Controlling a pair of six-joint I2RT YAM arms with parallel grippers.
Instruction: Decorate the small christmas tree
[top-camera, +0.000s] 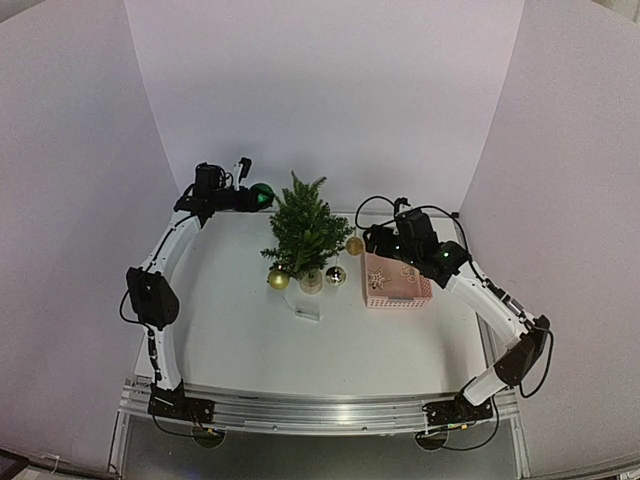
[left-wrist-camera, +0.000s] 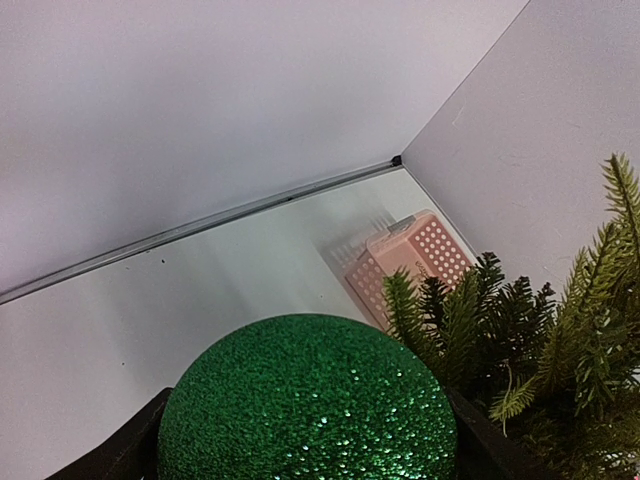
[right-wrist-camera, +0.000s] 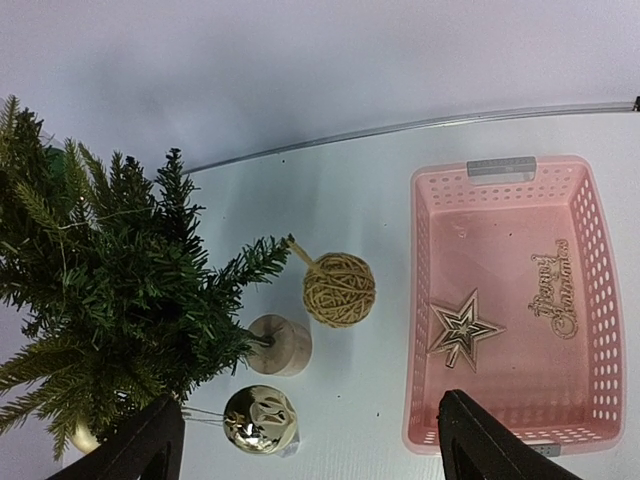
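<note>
The small christmas tree (top-camera: 304, 232) stood upright on its pale pot base (right-wrist-camera: 281, 345), toward the far middle of the surface (top-camera: 250, 335), with the pink basket (top-camera: 397, 282) just to its right.

The left gripper (top-camera: 247, 197) was raised at the tree's far-left side, near the upper branches, and clamped a glittery green ball (left-wrist-camera: 305, 395) between its fingers (left-wrist-camera: 112, 455). The wrist view showed needles close beside the ball on the right. It was held at that height most likely so it could be hung or nestled on a high branch; whether it already touched the foliage could not be told.

The right gripper (right-wrist-camera: 309, 398) hovered with its jaws spread wide and nothing between them, looking down on the gap between tree and basket. That spot seemed chosen for picking the next ornament. In the basket lay a star (right-wrist-camera: 460, 328) and a cursive wooden sign (right-wrist-camera: 555, 286).

Around the tree sat a twine ball (right-wrist-camera: 339, 289), a shiny gold bauble (right-wrist-camera: 259, 420) and, at the near left, another gold ball (top-camera: 278, 279). They lay low by the pot, some perhaps hanging from the bottom branches. The upper tree looked mostly bare, so I judged much decorating remained.
</note>
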